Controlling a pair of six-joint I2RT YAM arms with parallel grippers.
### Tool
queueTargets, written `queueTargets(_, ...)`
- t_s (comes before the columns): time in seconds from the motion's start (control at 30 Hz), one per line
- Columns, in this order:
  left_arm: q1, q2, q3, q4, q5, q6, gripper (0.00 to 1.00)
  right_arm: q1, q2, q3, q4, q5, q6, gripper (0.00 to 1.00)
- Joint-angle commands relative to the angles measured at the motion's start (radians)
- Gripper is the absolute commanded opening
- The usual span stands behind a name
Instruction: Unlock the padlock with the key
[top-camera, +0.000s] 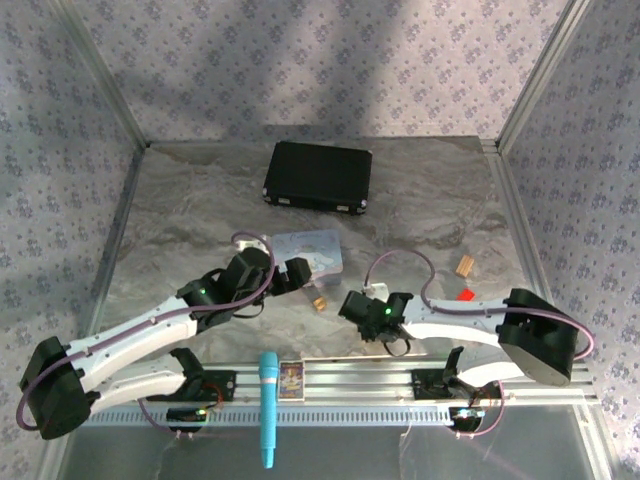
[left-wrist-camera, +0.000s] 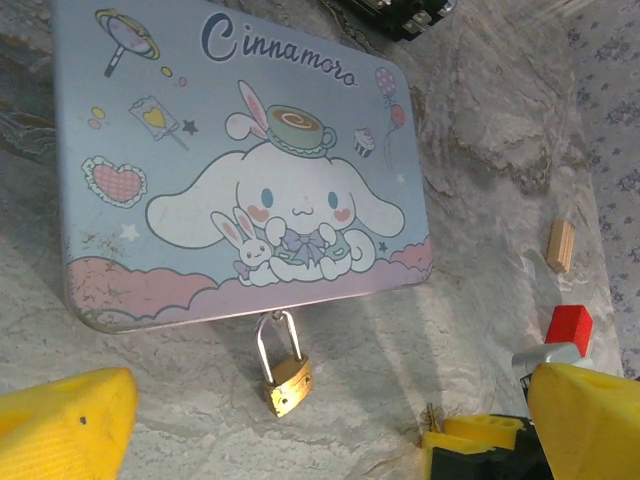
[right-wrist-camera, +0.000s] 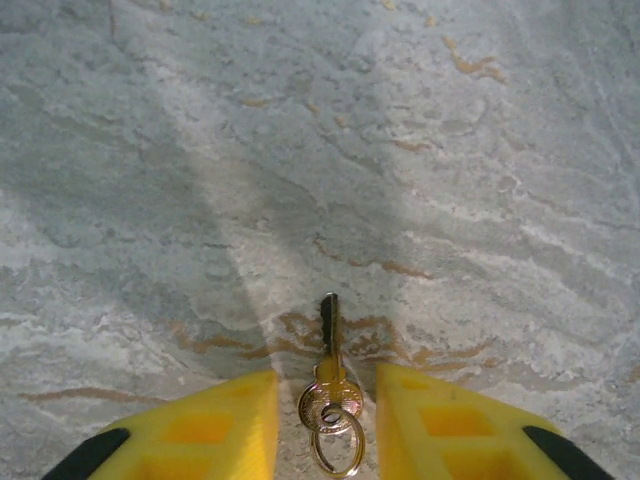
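A small brass padlock (left-wrist-camera: 285, 380) lies on the marbled table, its silvery shackle hooked to the near edge of the pastel cartoon tin (left-wrist-camera: 200, 150). In the top view the padlock (top-camera: 320, 302) lies just in front of the tin (top-camera: 310, 250). My left gripper (left-wrist-camera: 330, 400) hovers over the padlock, open wide, and nothing sits between its yellow fingers (left-wrist-camera: 70, 420). The key (right-wrist-camera: 331, 370), brass-headed with a small ring, lies flat on the table, blade pointing away. My right gripper (right-wrist-camera: 325, 385) straddles the key's head, fingers (right-wrist-camera: 210, 425) a little apart from it on both sides.
A black case (top-camera: 318, 175) lies at the back of the table. A tan peg (top-camera: 465, 264) and a small red piece (top-camera: 465, 295) lie to the right. A blue cylinder (top-camera: 268, 405) and a small box (top-camera: 291, 378) rest on the front rail.
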Motion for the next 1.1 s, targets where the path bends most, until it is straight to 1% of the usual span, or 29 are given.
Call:
queueTargets(0.0,-0.005,-0.03,-0.011,-0.011,-0.025,-0.016,1.0,0.033,0.04,-0.002,0.008,-0.12,0.052,0.27)
queueTargets(0.1,-0.005,-0.034,-0.016,-0.016,-0.031,-0.021,1.0,0.05,0.043,-0.009,-0.012,-0.121,0.082,0.28)
queueTargets(0.2,-0.006,-0.04,-0.022,-0.016,-0.036,-0.028,1.0,0.057,0.037,-0.019,-0.041,-0.115,0.094,0.31)
queueTargets(0.37,-0.005,-0.043,-0.029,-0.014,-0.044,-0.034,1.0,0.073,-0.012,-0.033,-0.041,-0.113,0.101,0.3)
queueTargets(0.47,-0.005,-0.04,-0.032,-0.011,-0.045,-0.035,1.0,0.072,-0.023,-0.051,-0.031,-0.109,0.105,0.25)
queueTargets(0.57,-0.005,-0.034,-0.034,-0.001,-0.049,-0.037,1.0,0.051,-0.024,-0.085,-0.004,-0.111,0.101,0.17)
queueTargets(0.6,-0.005,-0.029,-0.033,0.001,-0.048,-0.036,1.0,0.04,-0.026,-0.093,0.003,-0.11,0.095,0.16)
queueTargets(0.67,-0.005,-0.022,-0.03,0.005,-0.048,-0.035,1.0,0.022,-0.044,-0.099,0.003,-0.097,0.074,0.15)
queueTargets(0.7,-0.005,-0.017,-0.028,0.009,-0.048,-0.034,1.0,0.012,-0.057,-0.101,0.009,-0.097,0.058,0.13)
queueTargets(0.73,-0.005,-0.011,-0.027,0.013,-0.049,-0.034,1.0,0.0,-0.073,-0.102,0.012,-0.101,0.042,0.09)
queueTargets(0.9,-0.005,0.028,-0.025,0.041,-0.051,-0.047,0.99,-0.061,-0.148,-0.112,-0.014,-0.11,-0.031,0.02)
queueTargets(0.97,-0.007,0.039,-0.03,0.063,-0.051,-0.066,0.96,-0.087,-0.188,-0.111,-0.031,-0.111,-0.067,0.0)
queueTargets(1.07,-0.008,0.041,-0.054,0.145,-0.037,-0.107,0.87,-0.14,-0.262,-0.104,-0.041,-0.144,-0.132,0.0)
